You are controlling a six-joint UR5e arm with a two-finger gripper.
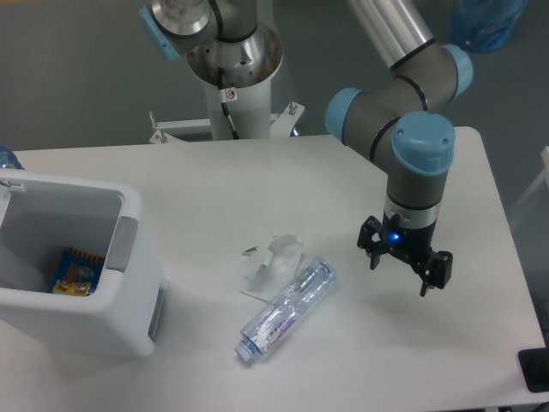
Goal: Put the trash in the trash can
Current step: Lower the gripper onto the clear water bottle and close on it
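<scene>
A crushed clear plastic bottle with a white cap and blue-red label lies on the white table, cap end toward the front. A crumpled white wrapper rests against its upper left side. The white trash can stands at the left, with a yellow packet inside. My gripper hangs open above the table, to the right of the bottle and apart from it, with nothing between its black fingers.
The arm's white base column rises behind the table's far edge. A dark object sits at the front right corner. A tiny dark scrap lies left of the wrapper.
</scene>
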